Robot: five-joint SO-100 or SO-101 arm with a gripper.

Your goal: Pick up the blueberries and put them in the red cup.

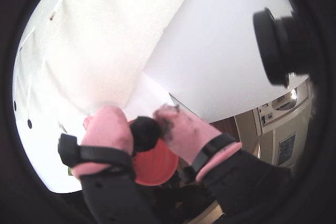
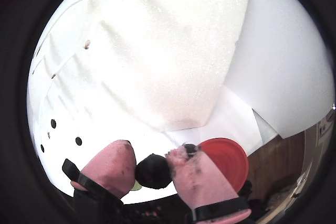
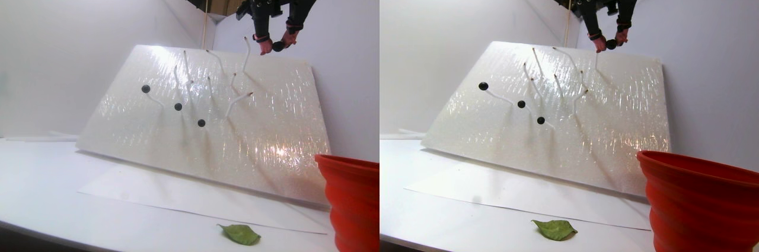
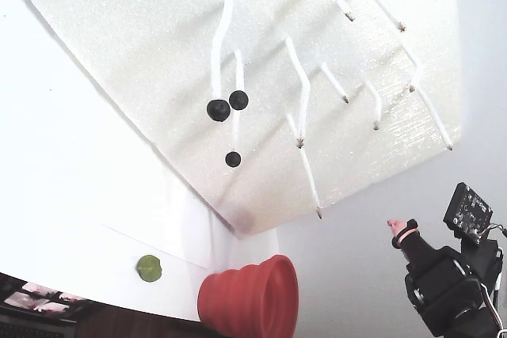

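Pink-padded claw [image 2: 153, 167] pinches one dark blueberry [image 2: 153, 171], held high near the top of the leaning white foam board [image 3: 201, 109]. Red cup [image 1: 155, 163] sits below, on the table [image 3: 59, 198] off the board's lower corner in the stereo view. Three blueberries [image 4: 219, 110] remain on their white stems. Cup's inside is partly visible; no berry seen in it. Judged: one berry in transit, three left.

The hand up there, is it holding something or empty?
Holding: in both wrist views the hand pinches one blueberry between pink fingertips.
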